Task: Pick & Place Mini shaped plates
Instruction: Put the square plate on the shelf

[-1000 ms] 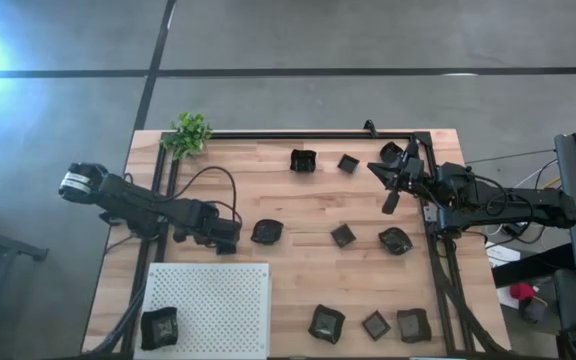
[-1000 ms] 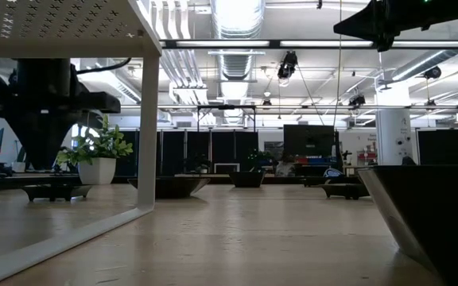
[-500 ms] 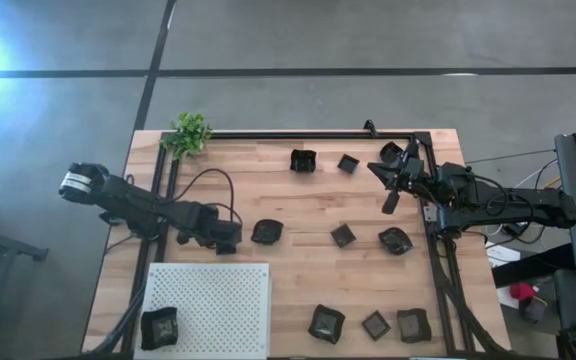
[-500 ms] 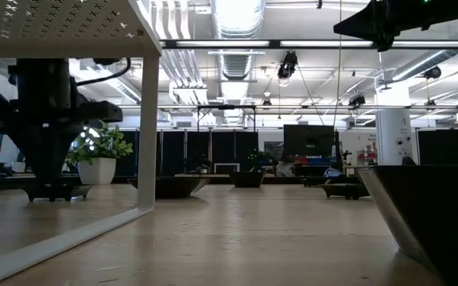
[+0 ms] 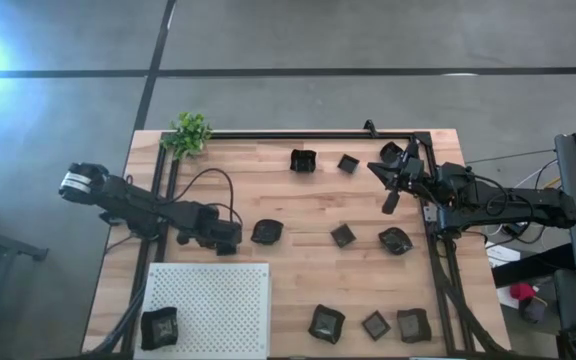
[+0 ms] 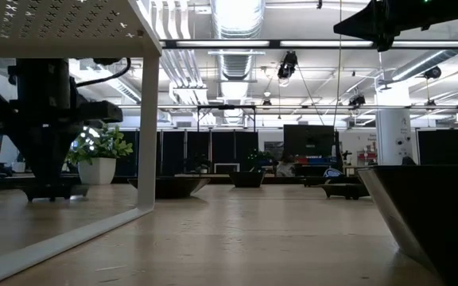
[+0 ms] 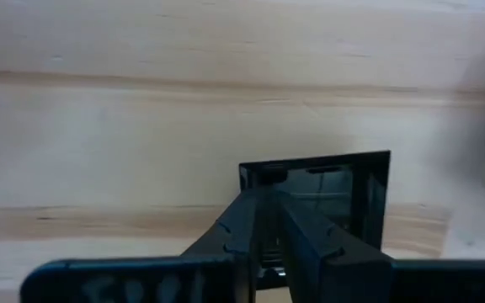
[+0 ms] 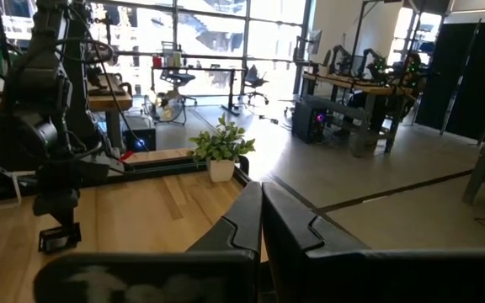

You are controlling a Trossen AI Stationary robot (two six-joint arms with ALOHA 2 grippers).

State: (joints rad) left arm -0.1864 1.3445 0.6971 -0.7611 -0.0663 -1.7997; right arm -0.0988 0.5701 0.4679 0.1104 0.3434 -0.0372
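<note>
My left gripper [image 5: 226,241] points down at the table's left middle, shut on a small square black plate [image 7: 343,198] that sits on the wood; the low view shows this plate [image 6: 50,191] under the gripper [image 6: 48,179]. In the high view the gripper partly hides it. My right gripper [image 5: 390,203] hangs level above the far right, shut and with nothing in it [image 8: 262,202]. Several other mini plates lie loose on the table, among them one [image 5: 267,232] just right of my left gripper, and one [image 5: 159,328] lies on the white board. My left gripper comes from above, pointing down, and closes on one side rim [image 7: 249,175] of the square plate near a corner. One finger [image 7: 310,231] stands inside the dish and the other at its outer edge. The plate sits flat on the table.
A white perforated board [image 5: 218,300] on legs fills the near left corner. A small potted plant [image 5: 188,133] stands at the far left. Plates lie along the far edge [image 5: 302,160], in the middle [image 5: 343,235] and at the near right [image 5: 375,325]. A black frame [image 5: 438,260] borders the table.
My left gripper has sunk a little, onto the square plate; for the last half second it has hardly moved. The plate has stayed on the table.
</note>
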